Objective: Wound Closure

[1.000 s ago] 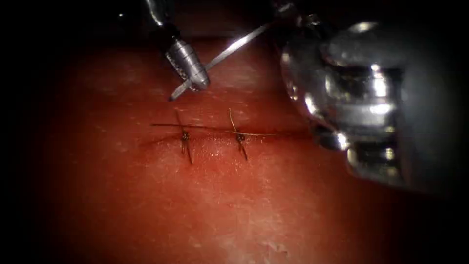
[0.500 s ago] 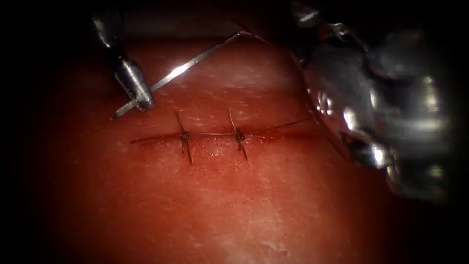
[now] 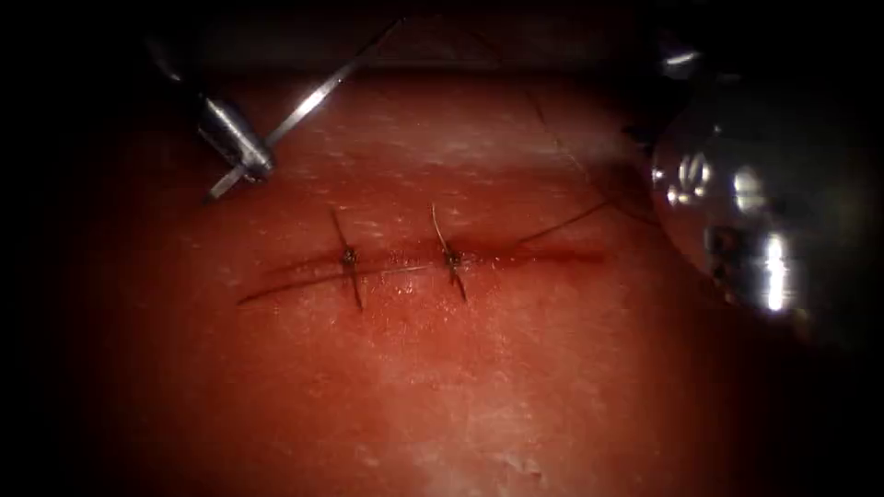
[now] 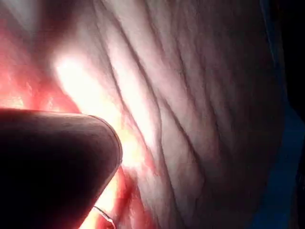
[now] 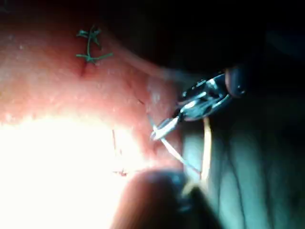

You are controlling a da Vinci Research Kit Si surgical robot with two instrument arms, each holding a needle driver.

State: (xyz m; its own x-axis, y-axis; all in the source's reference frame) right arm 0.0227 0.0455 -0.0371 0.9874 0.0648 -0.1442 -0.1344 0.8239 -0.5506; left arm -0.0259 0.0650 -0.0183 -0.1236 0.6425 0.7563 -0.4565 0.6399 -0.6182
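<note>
Surroundings dark past lit field in endoscope view. Pale wrinkled drape (image 4: 200, 109) in left wrist view, blue surface (image 4: 281, 181) at its edge. Strong glare in both wrist views.

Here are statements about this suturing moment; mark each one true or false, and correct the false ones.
1. The left tool holds the needle. True.
2. The needle is in the tissue. False: it is held clear of the tissue, toward the left end of the cut.
3. Two stitches cross the cut. True.
4. The needle is gripped at mid-curve. False: the jaws are shut on it near one end.
5. A thread rises from the cut toward the right. True.
</note>
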